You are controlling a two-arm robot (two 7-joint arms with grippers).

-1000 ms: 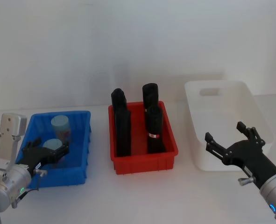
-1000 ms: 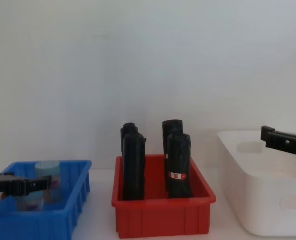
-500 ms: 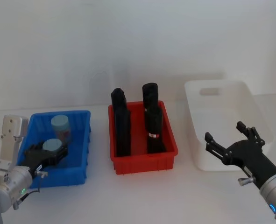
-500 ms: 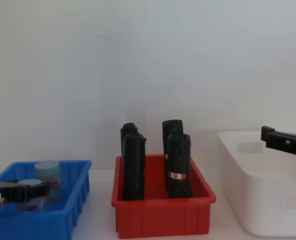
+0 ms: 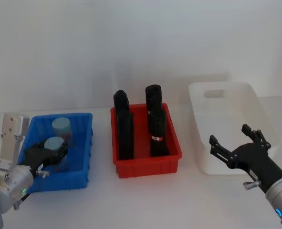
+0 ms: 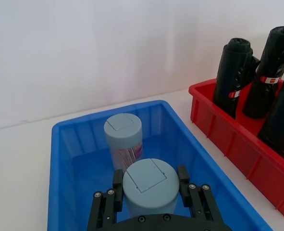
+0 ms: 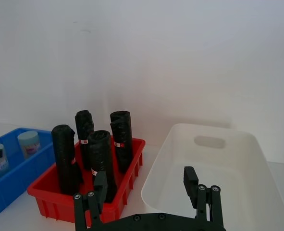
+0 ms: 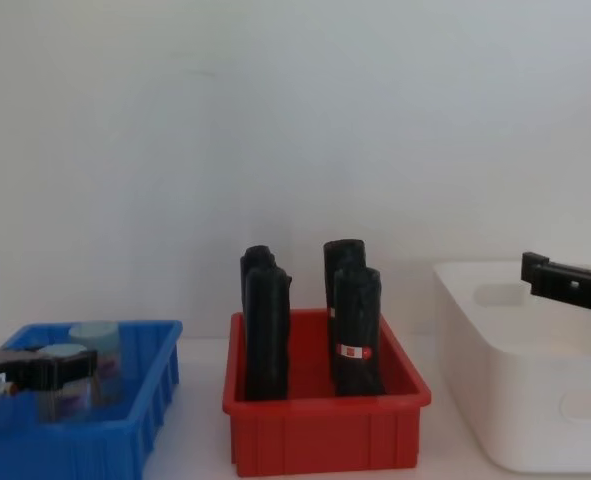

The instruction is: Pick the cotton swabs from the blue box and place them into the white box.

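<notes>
One cotton swabs jar [image 6: 149, 190] clamped in left gripper [image 6: 150, 177].

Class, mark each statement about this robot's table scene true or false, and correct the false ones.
1. Two clear cylindrical cotton swab jars with light blue lids stand in the shallow blue plastic bin. True.
2. The left gripper is shut on a black roll. False: it is shut on the nearer jar in the blue bin.
3. The red plastic bin holds four tall black rolls. True.
4. One jar lies in the large white plastic tub. False: both jars are in the blue bin.
5. The right gripper is shut. False: it is open, near the white tub's front edge.
</notes>
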